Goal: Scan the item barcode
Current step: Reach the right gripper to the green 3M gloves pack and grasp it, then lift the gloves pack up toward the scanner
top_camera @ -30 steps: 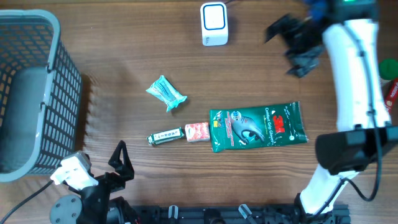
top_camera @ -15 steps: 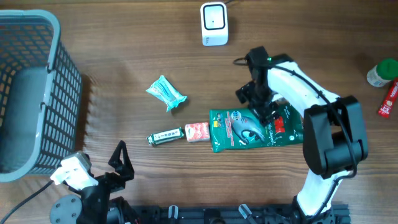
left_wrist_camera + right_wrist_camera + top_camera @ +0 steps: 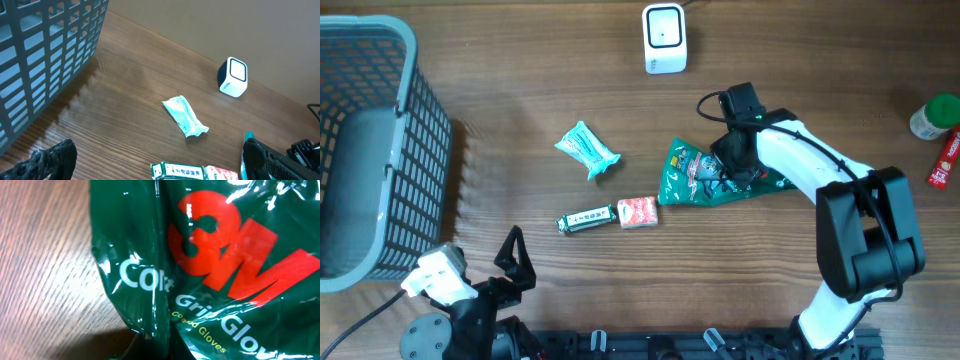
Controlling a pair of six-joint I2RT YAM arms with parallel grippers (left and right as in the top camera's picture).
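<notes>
The item is a green 3M glove packet point(image 3: 688, 178) lying crumpled at the table's middle, with its right part bunched up. My right gripper point(image 3: 730, 168) is shut on that bunched part. In the right wrist view the glossy packet point(image 3: 210, 270) fills the frame, and a fold of it is pinched at my right gripper point(image 3: 167, 342) at the bottom edge. The white scanner point(image 3: 663, 38) stands at the back centre, also seen as the white scanner point(image 3: 233, 77). My left gripper point(image 3: 159, 162) hovers open at the front left, holding nothing. No barcode shows.
A teal wipe packet point(image 3: 588, 149) lies left of centre. A green-and-white box point(image 3: 586, 218) and a small red-and-white packet point(image 3: 638, 211) lie in front of it. A grey basket point(image 3: 380, 150) fills the left side. A green-capped bottle point(image 3: 937, 115) and a red item point(image 3: 948, 160) sit at the right edge.
My right arm swung from the back right down onto the glove packet and shut on it. The packet, flat before, is now crumpled and drawn up. The left arm has not moved.
</notes>
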